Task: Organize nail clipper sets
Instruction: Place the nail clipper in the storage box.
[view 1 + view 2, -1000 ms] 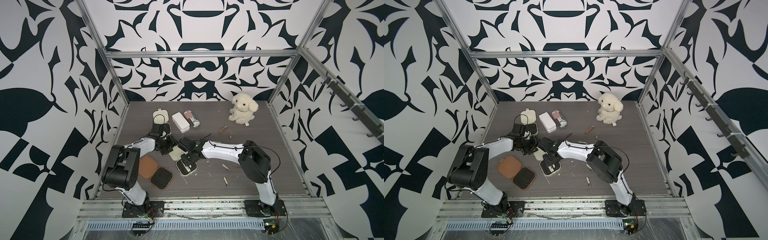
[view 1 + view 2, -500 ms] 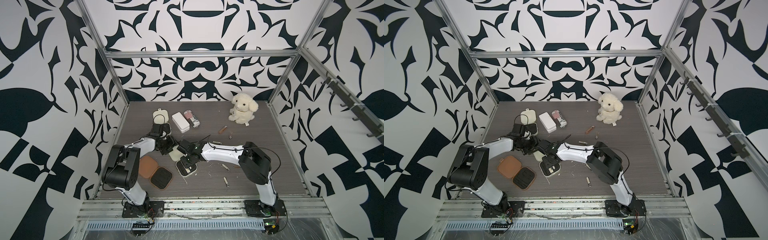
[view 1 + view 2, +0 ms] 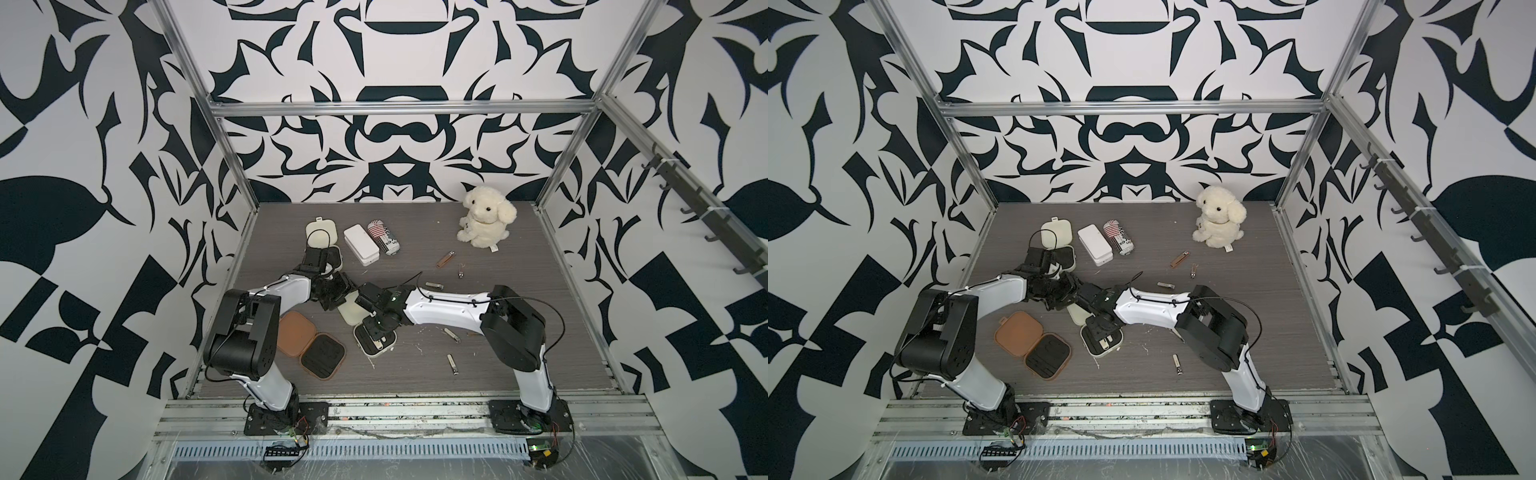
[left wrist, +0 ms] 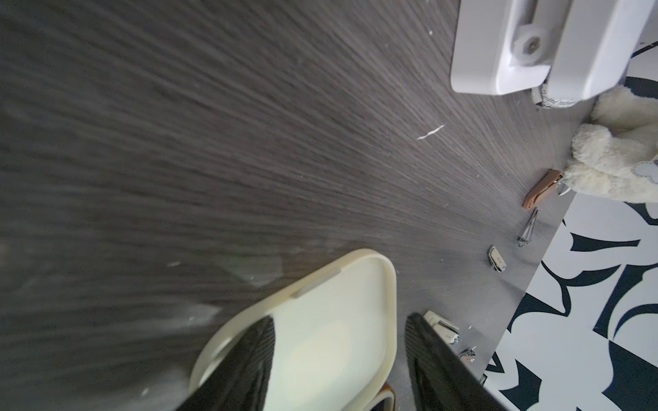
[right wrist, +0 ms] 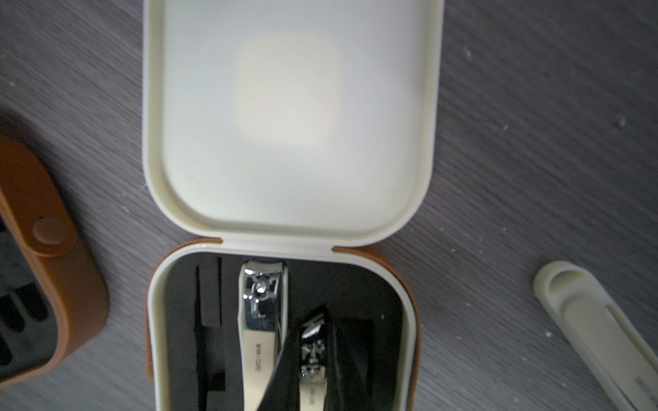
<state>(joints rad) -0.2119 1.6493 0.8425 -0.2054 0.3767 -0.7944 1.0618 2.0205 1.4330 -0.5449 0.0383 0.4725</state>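
An open cream case lies mid-table, its lid (image 3: 351, 312) toward the left arm and its black slotted base (image 3: 374, 347) nearer the front. My left gripper (image 4: 338, 338) is open and straddles the lid (image 4: 331, 320): one finger is over its inside, the other just outside the rim, with a small gap. My right gripper (image 5: 317, 341) is shut on a metal nail clipper (image 5: 313, 359), held over the base (image 5: 356, 284). Another clipper (image 5: 261, 320) lies in a slot beside it. An open tan case (image 3: 311, 345) sits to the left. A second cream case (image 3: 320, 232) lies behind the left arm.
Loose clippers and tools lie on the table to the right (image 3: 452, 335) (image 3: 451, 363) (image 3: 434, 285), along with a tan one (image 3: 444, 259). A white box (image 3: 360, 244), a striped can (image 3: 384, 237) and a plush dog (image 3: 484, 222) stand at the back. A cream tool (image 5: 605, 327) lies beside the case.
The right arm has shifted slightly over the open cream case, still holding the clipper. The left gripper stays at the lid.
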